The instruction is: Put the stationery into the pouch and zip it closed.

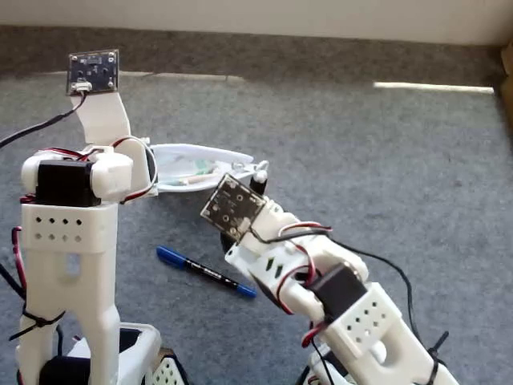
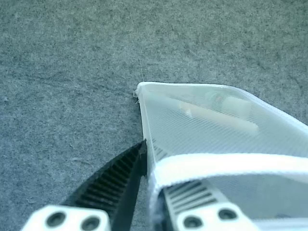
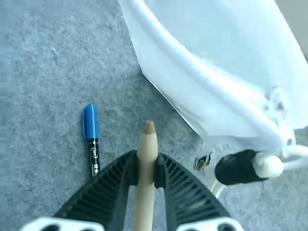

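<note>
Pinching the rim of one mesh pouch (image 1: 188,172), upper centre-left, the left gripper (image 2: 150,166) was closed on it. One blue marker (image 1: 204,271) lay on the carpet (image 1: 385,160) below. Rightward, the right gripper (image 3: 147,160) clamped one beige pen (image 3: 148,137).

A makeshift robotics workbench.
Grey felt-like covering (image 1: 401,184) lay under white robot arms (image 1: 68,233) with exposed wiring (image 1: 292,277); a pale wall (image 1: 321,14) stood behind.

Left fingers (image 2: 114,185) pinched closed, right fingers (image 3: 109,188) clamped tight
</note>
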Controlling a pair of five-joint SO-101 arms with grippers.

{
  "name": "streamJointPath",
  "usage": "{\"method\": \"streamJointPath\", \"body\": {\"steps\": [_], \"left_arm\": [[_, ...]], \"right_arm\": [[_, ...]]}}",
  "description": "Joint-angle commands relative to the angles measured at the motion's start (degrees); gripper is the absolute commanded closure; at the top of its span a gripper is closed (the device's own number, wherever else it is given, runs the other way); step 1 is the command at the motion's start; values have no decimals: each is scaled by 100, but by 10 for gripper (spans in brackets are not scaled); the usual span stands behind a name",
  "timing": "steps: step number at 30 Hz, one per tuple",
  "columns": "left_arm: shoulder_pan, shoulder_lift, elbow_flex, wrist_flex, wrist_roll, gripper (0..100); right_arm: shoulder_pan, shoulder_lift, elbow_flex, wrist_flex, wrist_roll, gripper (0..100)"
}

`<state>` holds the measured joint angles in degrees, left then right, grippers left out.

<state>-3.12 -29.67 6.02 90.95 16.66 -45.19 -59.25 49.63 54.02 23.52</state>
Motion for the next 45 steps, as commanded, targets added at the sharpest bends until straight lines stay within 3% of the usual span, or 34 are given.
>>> {"method": "streamJointPath", "body": {"steps": [1, 6, 12, 15, 37, 45], "left_arm": [[92, -66, -286, -18, -44, 994], [22, -84, -180, -18, -35, 994], [-391, -92, -180, 0, -26, 994], [-435, -92, -171, 18, -26, 994], [-444, -92, 66, -26, -26, 994], [-444, -92, 66, -18, -35, 994]], "right_arm": [[-435, -505, -31, -180, -62, 994], [-971, -831, -31, -189, -88, 994], [-1095, -1059, -136, -251, -1310, 994], [-1095, -1209, -303, -664, -1538, 994], [-1095, -1525, -356, -2677, -1538, 994], [-1059, -1516, -365, -4163, -1503, 994]]}}
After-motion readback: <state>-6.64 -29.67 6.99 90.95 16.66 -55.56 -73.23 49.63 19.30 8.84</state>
